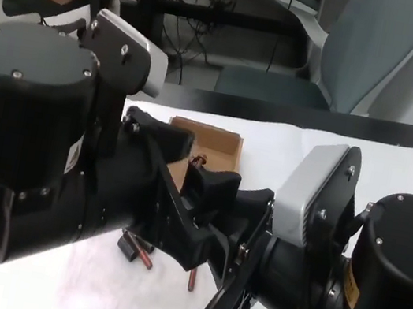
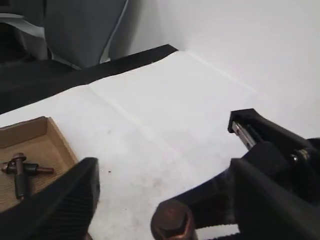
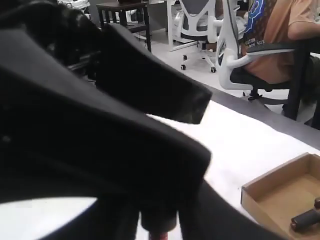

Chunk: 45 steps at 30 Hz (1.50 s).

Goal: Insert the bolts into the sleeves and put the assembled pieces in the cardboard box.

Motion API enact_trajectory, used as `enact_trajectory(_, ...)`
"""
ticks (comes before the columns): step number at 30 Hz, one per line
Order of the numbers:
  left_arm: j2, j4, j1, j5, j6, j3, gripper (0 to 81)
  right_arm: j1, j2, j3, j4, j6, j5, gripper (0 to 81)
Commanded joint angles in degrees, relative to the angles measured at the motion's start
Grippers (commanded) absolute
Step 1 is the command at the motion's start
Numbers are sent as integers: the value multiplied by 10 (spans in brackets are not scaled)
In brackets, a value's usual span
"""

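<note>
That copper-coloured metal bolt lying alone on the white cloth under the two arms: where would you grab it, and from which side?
Take the copper-coloured metal bolt around the middle of its shaft, probably coming straight down from above. It lies flat on the white cloth, so only its top and long sides are free. The dark sleeve lies apart from it, out of the way.

Bright, even light, perhaps from overhead; soft shadows (faint ones) on white cloth.
</note>
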<state>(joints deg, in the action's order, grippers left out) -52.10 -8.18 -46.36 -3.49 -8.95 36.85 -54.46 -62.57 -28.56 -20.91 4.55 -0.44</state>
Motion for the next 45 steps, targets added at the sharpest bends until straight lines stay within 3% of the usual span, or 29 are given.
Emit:
enact_trajectory(1,7,-6,-2,23,3,1,700,1,9,-8,-21,-3,21,6)
enact_trajectory(6,47,-21,-2,127,2,1,700,28,9,-8,40,22,101,6)
enact_trajectory(9,56,-65,-2,195,-23,1,700,62,9,-8,85,26,100,6)
enact_trajectory(16,-32,-205,18,254,-130,1,657,147,-18,-32,100,-33,28,6)
enact_trajectory(25,-229,-227,71,231,-281,1,655,210,-174,-178,104,-103,-75,6)
enact_trajectory(30,-301,-219,95,217,-382,1,557,233,-275,-265,115,-114,-112,6)
enact_trajectory(36,-351,-111,98,171,-469,1,472,247,-375,-350,139,-126,-142,6)
enact_trajectory(45,-368,-68,103,183,-528,11,472,248,-405,-379,142,-106,-142,6)
